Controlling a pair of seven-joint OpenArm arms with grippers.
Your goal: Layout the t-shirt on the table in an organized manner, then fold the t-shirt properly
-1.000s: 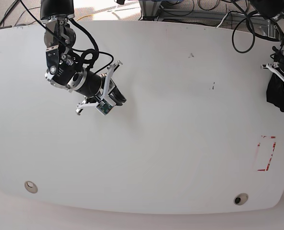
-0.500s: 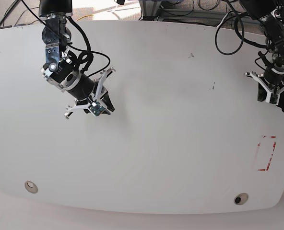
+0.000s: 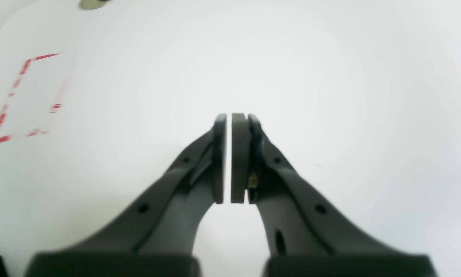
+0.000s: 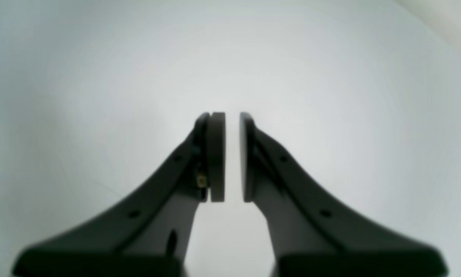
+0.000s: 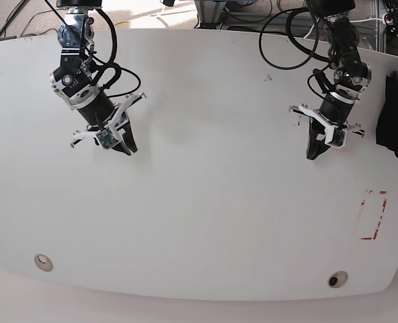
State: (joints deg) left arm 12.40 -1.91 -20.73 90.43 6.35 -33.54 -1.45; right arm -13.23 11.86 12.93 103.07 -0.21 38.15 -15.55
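The t-shirt (image 5: 394, 116) is a dark bunched heap at the table's far right edge, partly cut off by the base view's border. My left gripper (image 5: 312, 153) (image 3: 229, 115) points down over bare white table (image 5: 219, 202), well to the left of the t-shirt, shut with nothing between its pads. My right gripper (image 5: 128, 148) (image 4: 232, 113) hangs over the left part of the table, far from the t-shirt. Its pads stand a narrow slit apart with nothing between them. The left wrist view shows just a bit of the t-shirt at its bottom left corner.
A red tape rectangle (image 5: 374, 215) (image 3: 26, 96) marks the table near its right front. Two small round holes (image 5: 43, 262) (image 5: 337, 278) sit near the front edge. Cables and metal framing lie behind the table's back edge.
My left arm has swung away from the t-shirt at the right edge toward the table's middle. My right arm has drawn back to the left and turned its gripper downward.
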